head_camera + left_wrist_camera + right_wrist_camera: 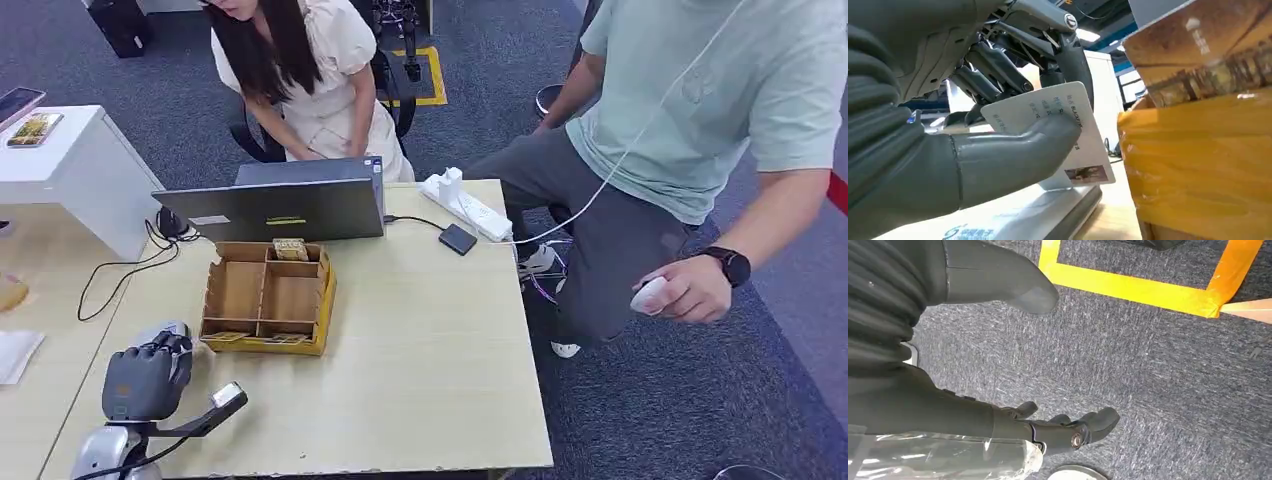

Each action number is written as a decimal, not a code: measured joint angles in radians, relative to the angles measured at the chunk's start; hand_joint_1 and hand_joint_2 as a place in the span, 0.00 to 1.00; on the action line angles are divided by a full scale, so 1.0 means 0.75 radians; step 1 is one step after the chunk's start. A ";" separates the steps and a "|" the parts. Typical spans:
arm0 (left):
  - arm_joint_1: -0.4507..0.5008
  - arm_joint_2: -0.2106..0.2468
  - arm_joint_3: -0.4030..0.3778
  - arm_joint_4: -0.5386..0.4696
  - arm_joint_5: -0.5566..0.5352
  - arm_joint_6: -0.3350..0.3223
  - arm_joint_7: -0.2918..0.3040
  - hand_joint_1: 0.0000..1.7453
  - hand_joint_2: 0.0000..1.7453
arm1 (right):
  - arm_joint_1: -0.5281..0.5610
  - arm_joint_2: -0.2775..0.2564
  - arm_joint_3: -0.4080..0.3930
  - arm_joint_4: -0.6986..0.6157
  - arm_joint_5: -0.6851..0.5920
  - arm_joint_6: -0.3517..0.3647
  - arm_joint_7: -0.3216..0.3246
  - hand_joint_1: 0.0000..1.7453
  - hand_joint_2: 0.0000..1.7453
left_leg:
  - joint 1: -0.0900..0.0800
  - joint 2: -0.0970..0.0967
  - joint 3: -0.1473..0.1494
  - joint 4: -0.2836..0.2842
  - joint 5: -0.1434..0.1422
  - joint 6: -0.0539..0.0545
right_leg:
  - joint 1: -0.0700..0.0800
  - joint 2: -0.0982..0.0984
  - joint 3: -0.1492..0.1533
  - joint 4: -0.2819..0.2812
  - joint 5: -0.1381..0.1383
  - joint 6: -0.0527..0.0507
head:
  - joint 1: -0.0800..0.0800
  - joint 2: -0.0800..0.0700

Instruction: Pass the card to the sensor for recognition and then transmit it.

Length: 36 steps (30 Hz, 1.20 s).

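Now left hand pinches card just above sensor; right hand hangs loose, empty.

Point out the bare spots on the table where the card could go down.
Bare: the table right of the box, up to the black sensor. Crowded: the laptop edge, and the left side by the left robot hand holding the card.

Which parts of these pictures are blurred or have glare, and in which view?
Left wrist view: the yellow-taped cardboard box is very near and soft; the white printed card in the left hand is sharper, its print barely readable; ceiling lights glare. Right wrist view: clear plastic film reflects light; grey carpet is sharp. Head view: evenly lit, no glare.
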 joint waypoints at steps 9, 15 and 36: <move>-0.006 0.000 0.111 0.011 -0.036 0.000 -0.006 1.00 1.00 | 0.000 0.000 -0.014 0.000 0.015 -0.001 -0.002 0.00 1.00 | 0.000 0.000 0.000 0.000 0.000 0.000 | 0.000 0.000 0.000 0.000 0.000 0.000 | 0.000 0.000; -0.007 0.042 0.178 0.014 -0.039 0.000 0.023 1.00 1.00 | 0.001 0.001 -0.032 0.000 0.024 -0.001 -0.003 0.00 1.00 | 0.000 0.000 0.000 0.000 0.000 0.000 | 0.000 0.000 0.000 0.000 0.000 0.000 | -0.001 0.000; 0.008 0.082 0.272 0.087 -0.041 0.000 0.030 1.00 1.00 | 0.005 0.007 -0.044 -0.010 0.024 -0.004 -0.011 0.00 1.00 | 0.000 0.000 -0.001 0.000 0.000 0.000 | 0.000 0.000 0.000 0.000 0.000 0.000 | 0.000 0.000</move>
